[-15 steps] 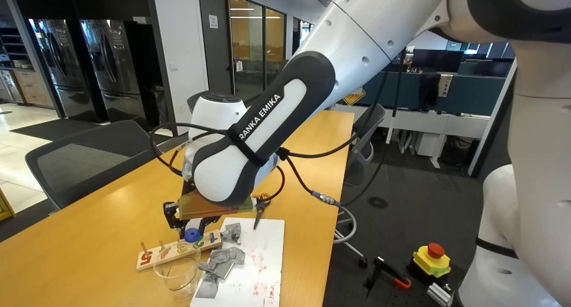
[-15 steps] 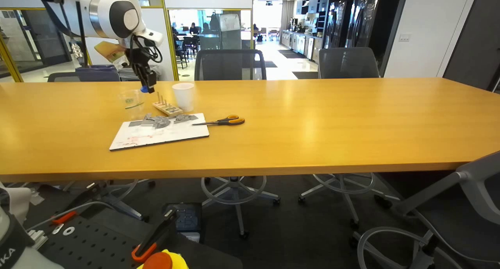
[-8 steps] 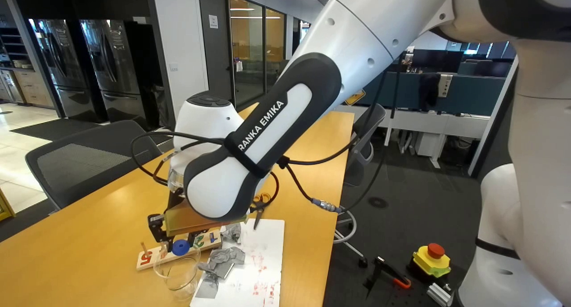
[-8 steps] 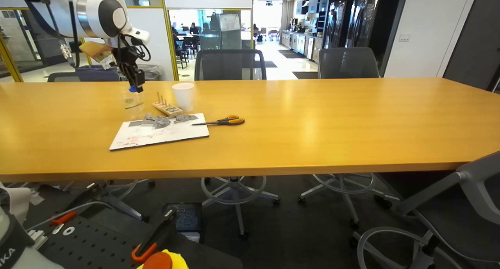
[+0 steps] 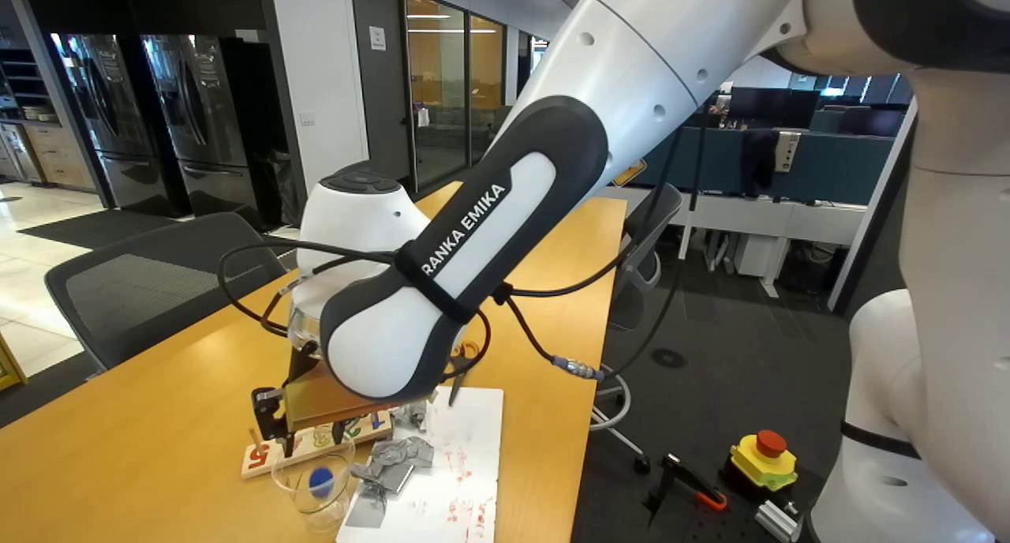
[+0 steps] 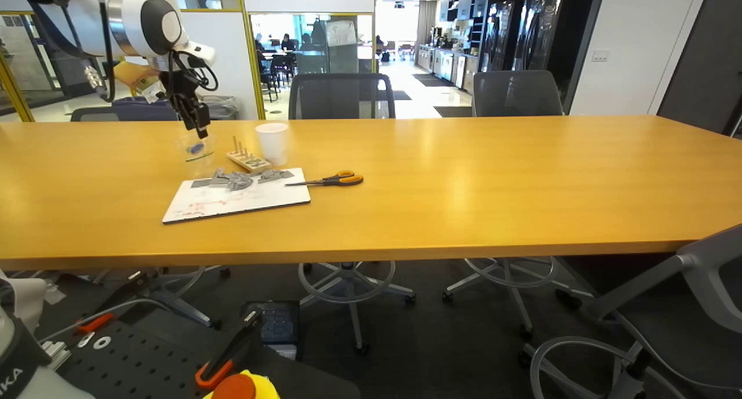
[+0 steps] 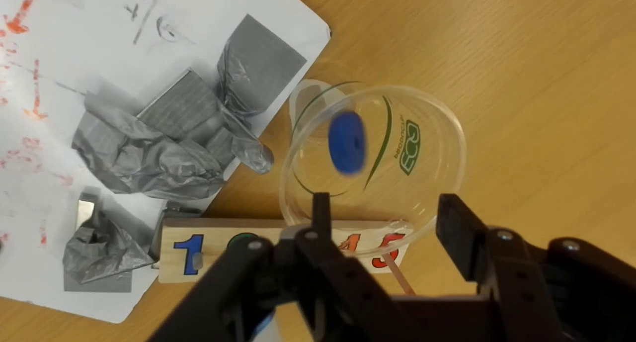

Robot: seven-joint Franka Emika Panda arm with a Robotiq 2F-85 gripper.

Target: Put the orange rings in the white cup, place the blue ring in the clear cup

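Observation:
Inside the clear cup (image 7: 410, 148) is the blue ring (image 7: 347, 143), tilted and a little blurred in the wrist view; whether it rests on the bottom I cannot tell. Both exterior views also show the blue ring (image 5: 321, 482) (image 6: 196, 148) within the cup's walls. My gripper (image 7: 382, 200) stands open above the cup's rim, apart from the ring, with nothing between its fingers (image 7: 320, 215). The white cup (image 6: 272, 144) stands upright on the table in an exterior view, to the right of the gripper (image 6: 202, 133). No orange rings show; they are hidden or out of view.
A wooden peg board (image 5: 260, 456) with painted numbers lies right beside the clear cup. Next to it is a white board (image 5: 465, 448) with crumpled grey tape (image 5: 402, 452) on it. Scissors (image 6: 330, 180) with orange handles overlap the board's edge.
My gripper has travelled from above the peg board to over the clear cup and spread its fingers. The blue ring has left them and dropped into the cup.

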